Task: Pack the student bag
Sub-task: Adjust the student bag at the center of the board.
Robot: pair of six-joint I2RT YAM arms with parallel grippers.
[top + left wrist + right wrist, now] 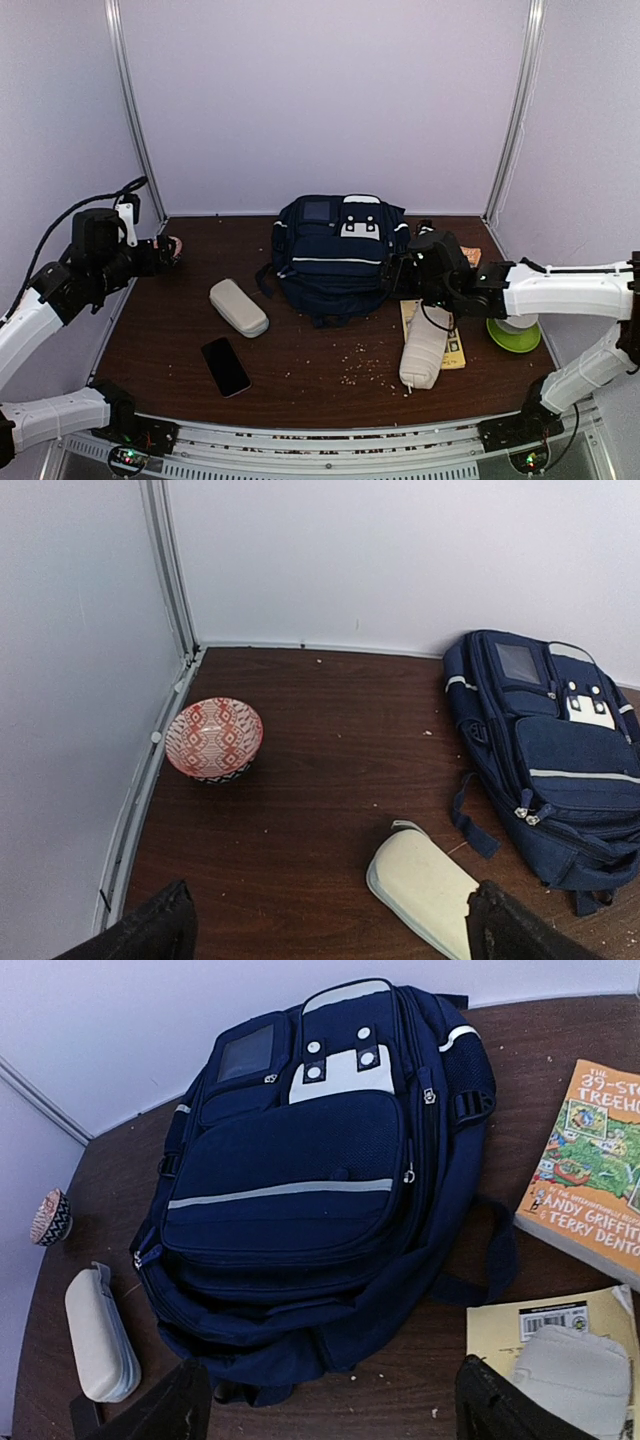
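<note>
The student bag (335, 250) is a navy backpack with thin white stripes and white patches. It lies flat at the table's middle back with its pockets zipped shut, and it also shows in the right wrist view (300, 1190) and the left wrist view (560, 760). My right gripper (397, 274) is open and empty, hovering just off the bag's right side; in its own view (330, 1410) the fingers (160, 1410) straddle the bag's lower end. My left gripper (160, 255) is open and empty at the far left, raised above the table (325, 935).
A beige case (238, 306) and a black phone (225, 366) lie left of the bag. A red patterned bowl (214, 738) sits in the back left corner. On the right are a storybook (590, 1180), a yellow book (455, 345) under a white pouch (425, 350), and a green plate (513, 333).
</note>
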